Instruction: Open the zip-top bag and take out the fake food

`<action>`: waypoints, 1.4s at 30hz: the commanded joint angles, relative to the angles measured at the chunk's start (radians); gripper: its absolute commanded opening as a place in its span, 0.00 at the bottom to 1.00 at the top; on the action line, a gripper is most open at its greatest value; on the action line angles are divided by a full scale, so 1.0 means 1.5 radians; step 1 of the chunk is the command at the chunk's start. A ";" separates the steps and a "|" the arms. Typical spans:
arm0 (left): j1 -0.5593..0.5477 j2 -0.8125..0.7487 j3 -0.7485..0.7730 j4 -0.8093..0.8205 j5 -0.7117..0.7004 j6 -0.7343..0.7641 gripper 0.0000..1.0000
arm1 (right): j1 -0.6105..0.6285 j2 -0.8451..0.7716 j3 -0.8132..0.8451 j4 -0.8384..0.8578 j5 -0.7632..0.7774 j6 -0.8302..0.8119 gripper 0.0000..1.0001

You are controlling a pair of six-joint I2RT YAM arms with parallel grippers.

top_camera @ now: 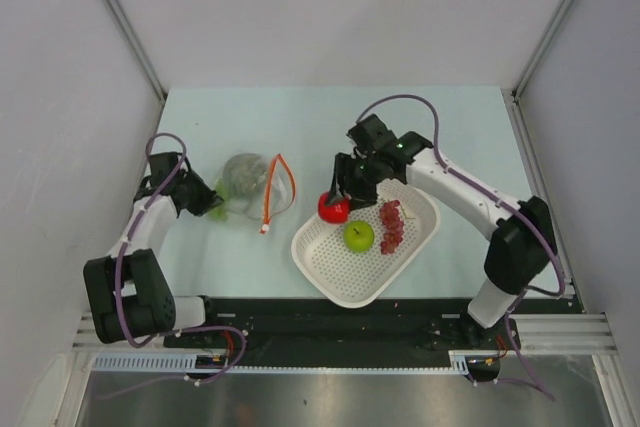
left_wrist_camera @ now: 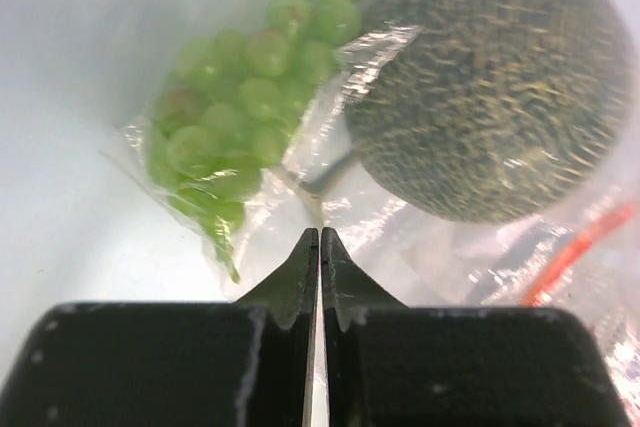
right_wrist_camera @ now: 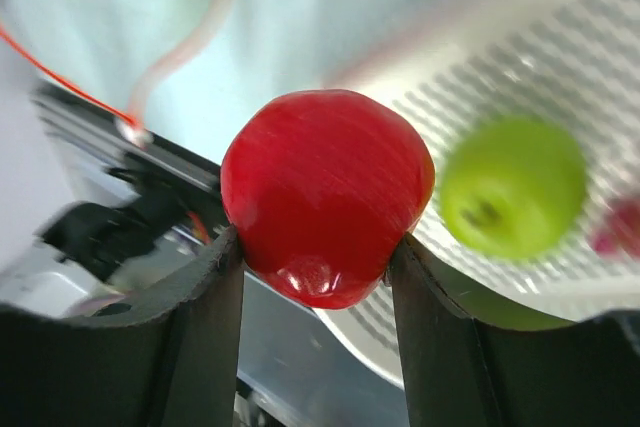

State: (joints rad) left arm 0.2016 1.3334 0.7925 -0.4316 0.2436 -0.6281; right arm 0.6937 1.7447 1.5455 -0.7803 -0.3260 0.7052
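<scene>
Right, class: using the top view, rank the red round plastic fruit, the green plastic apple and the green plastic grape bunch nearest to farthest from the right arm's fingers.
1. Red round plastic fruit: between the right fingers.
2. Green plastic apple: in the white perforated basket.
3. Green plastic grape bunch: far left, in the clear zip-top bag.

Pale-green table [top_camera: 450,117], plain white walls [top_camera: 330,7]

You see the zip-top bag [top_camera: 250,187] crumpled left of the white basket [top_camera: 340,282], mouth gaping, with green grapes [left_wrist_camera: 235,117] and a dark netted ball [left_wrist_camera: 490,82] inside. The red fruit [right_wrist_camera: 325,192] sits pinched in the right gripper [right_wrist_camera: 315,242] at the basket's rim. The green apple [top_camera: 359,236] and dark-red grapes [top_camera: 391,224] lie in the basket.
</scene>
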 commanded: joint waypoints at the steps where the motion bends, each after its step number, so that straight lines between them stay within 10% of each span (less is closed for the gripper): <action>1: -0.010 -0.052 0.005 0.002 0.036 0.025 0.07 | -0.007 -0.117 -0.076 -0.132 0.082 -0.092 0.35; 14: -0.012 -0.022 0.120 -0.053 0.008 0.139 0.38 | 0.023 -0.194 -0.193 -0.109 0.066 -0.075 0.98; 20: -0.012 0.026 0.151 -0.062 0.034 0.158 0.34 | 0.045 -0.219 -0.185 -0.028 0.076 -0.042 1.00; 32: -0.012 0.077 0.166 -0.059 0.026 0.153 0.27 | 0.060 -0.030 -0.083 0.341 0.022 0.097 0.68; 42: -0.012 0.095 0.173 -0.065 0.023 0.125 0.17 | 0.103 0.237 0.163 0.327 -0.011 0.093 0.35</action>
State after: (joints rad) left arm 0.1890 1.4681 1.0382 -0.5270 0.2741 -0.4202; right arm 0.8158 2.0079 1.6665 -0.3317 -0.3080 0.8352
